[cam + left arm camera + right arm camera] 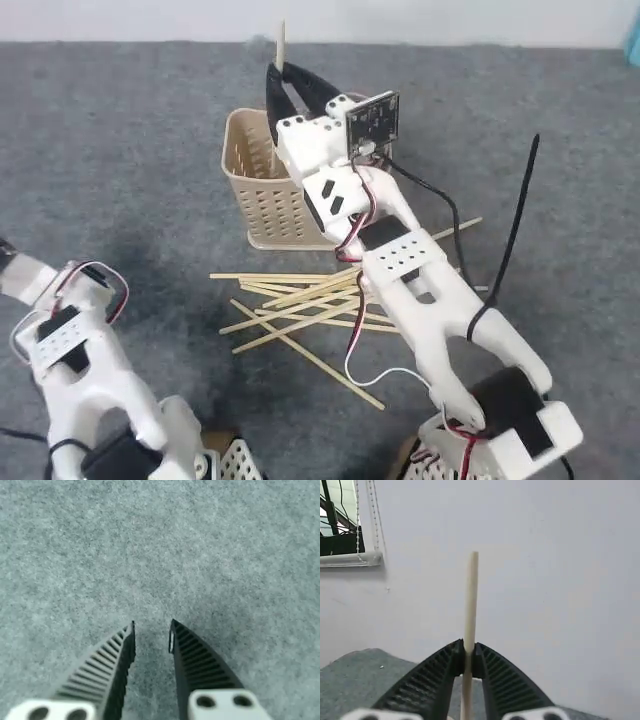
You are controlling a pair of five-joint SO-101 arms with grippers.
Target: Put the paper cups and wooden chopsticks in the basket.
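The right pincer (pixel 283 75) grips one chopstick (pixel 281 45) upright, just above the basket (pixel 262 200) (left pincer (pixel 151 630) narrowly open, empty, well apart).

Beige slotted basket (pixel 265 205) upright; 1 chopstick (pixel 281 45) vertical over it; rest in loose pile (pixel 298 298) just beside.

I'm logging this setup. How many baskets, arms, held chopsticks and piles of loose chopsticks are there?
Basket: 1
Arms: 2, left arm and right arm
Chopstick in the right tool: 1
Pile of loose chopsticks, too overlapped to count singly: 1
Total: 5
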